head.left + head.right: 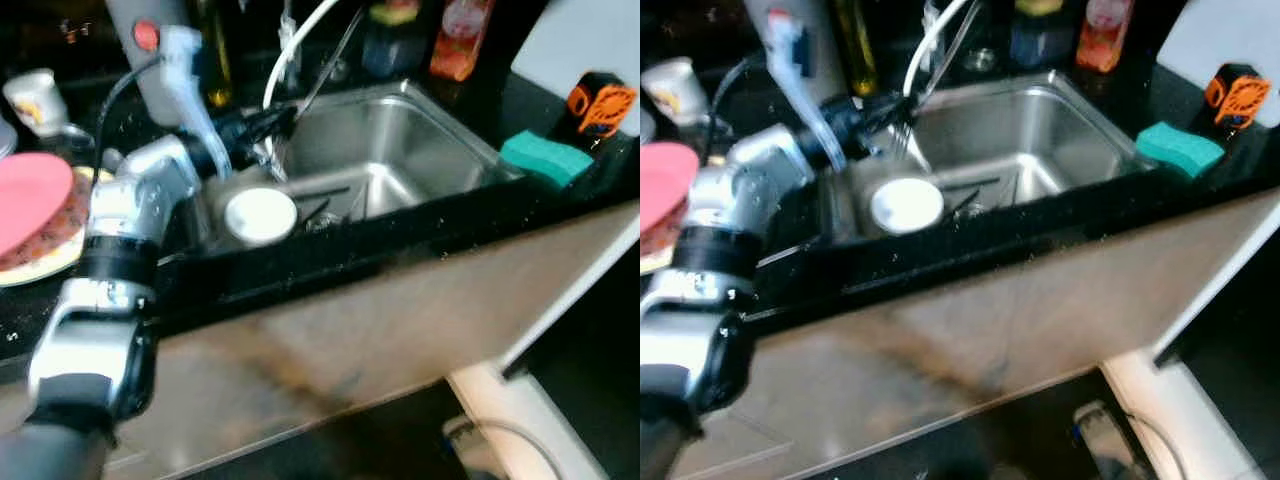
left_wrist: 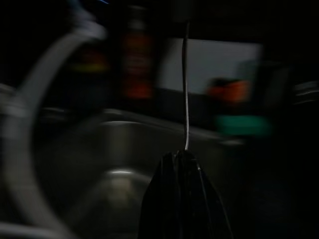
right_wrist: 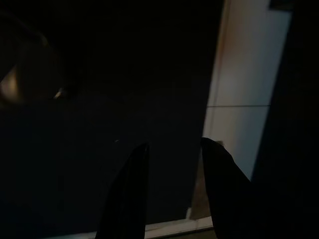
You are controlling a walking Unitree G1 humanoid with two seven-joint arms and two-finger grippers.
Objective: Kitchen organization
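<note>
A bowl [image 1: 261, 214] sits in the sink [image 1: 420, 140]; plates [image 1: 35, 215] lie on the counter left; a sponge [image 1: 545, 157] right; bottles [image 1: 462, 38] behind.

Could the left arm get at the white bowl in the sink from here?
Probably yes: the left pincer, shut on a thin metal utensil, hangs well above the white bowl, nothing between; but it must release first.

The silver, segmented left arm [image 1: 115, 262] has black joint bands, a black cable and long black fingers [image 2: 180, 199].
</note>
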